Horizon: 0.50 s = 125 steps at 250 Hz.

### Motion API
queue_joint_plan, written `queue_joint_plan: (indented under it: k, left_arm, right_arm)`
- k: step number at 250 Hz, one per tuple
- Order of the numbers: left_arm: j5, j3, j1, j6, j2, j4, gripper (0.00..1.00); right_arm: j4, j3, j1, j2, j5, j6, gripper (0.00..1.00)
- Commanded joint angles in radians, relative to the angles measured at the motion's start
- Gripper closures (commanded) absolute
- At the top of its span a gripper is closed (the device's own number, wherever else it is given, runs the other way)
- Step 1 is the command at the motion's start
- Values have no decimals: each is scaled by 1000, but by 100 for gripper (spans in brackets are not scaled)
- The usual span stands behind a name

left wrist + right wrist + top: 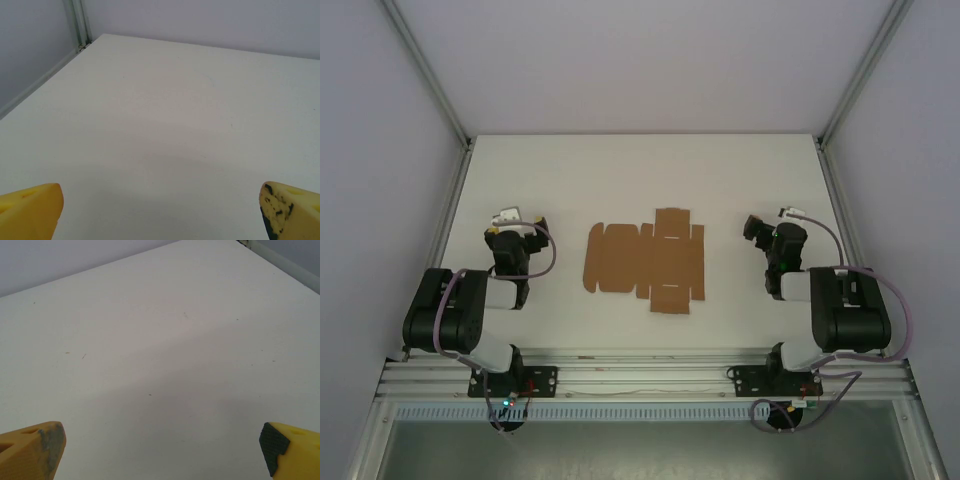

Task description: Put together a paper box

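Top external view: the flat brown cardboard box [645,260] lies unfolded on the white table [620,170], between the two arms and apart from both. The left gripper [515,225] and right gripper [757,228] sit on either side, jaws spread wide, holding nothing. In the wrist views their yellow fingers [30,210] stand far apart.

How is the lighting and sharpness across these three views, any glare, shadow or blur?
Top external: even, diffuse light with no glare; the flat paper box reads sharp against the white table and casts almost no shadow. Left wrist: a broad soft shadow darkens the near table, brighter farther off. Right wrist: a faint diagonal shadow band, small specks in focus, no glare.
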Motion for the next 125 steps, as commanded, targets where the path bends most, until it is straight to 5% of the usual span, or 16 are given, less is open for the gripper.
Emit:
queue_joint_plan:
  k: [1,125]
  left_arm:
    - [-18,15,-6,14,-8,-7,0]
    - [42,31,-7,41,-6,-32,0]
  right_arm:
    - [11,15,-1,-11,25,-1,0]
    - [11,15,-2,-9,26,-1,0]
